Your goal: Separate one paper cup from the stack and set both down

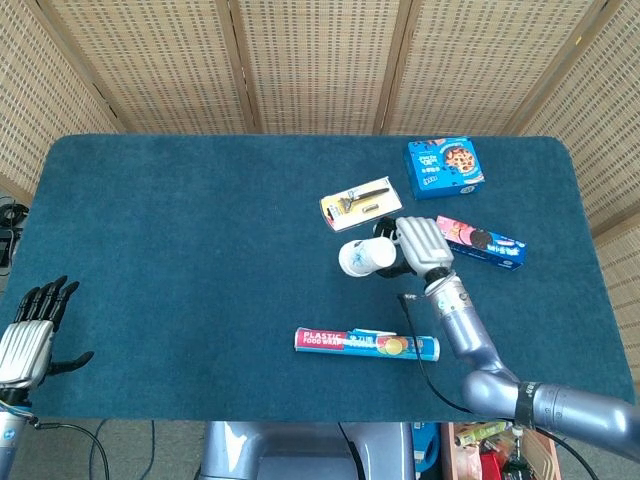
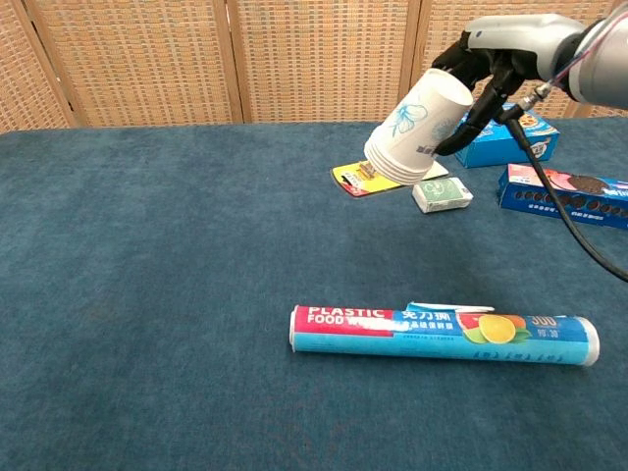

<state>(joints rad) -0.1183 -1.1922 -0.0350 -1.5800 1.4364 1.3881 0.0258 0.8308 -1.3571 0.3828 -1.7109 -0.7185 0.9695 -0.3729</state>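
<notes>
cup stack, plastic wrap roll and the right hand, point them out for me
cup stack (image 2: 417, 132), chest view, on the side wall with the blue flower print
plastic wrap roll (image 2: 442, 334), chest view, on the middle of the tube
right hand (image 1: 420, 245), head view, on the back of the hand

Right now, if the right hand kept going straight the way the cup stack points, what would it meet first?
The right hand holds the cup stack tilted, rims aimed down toward the robot's left. Along that line nothing stands but bare table; the razor card seems behind it, though depth is unclear.
</notes>
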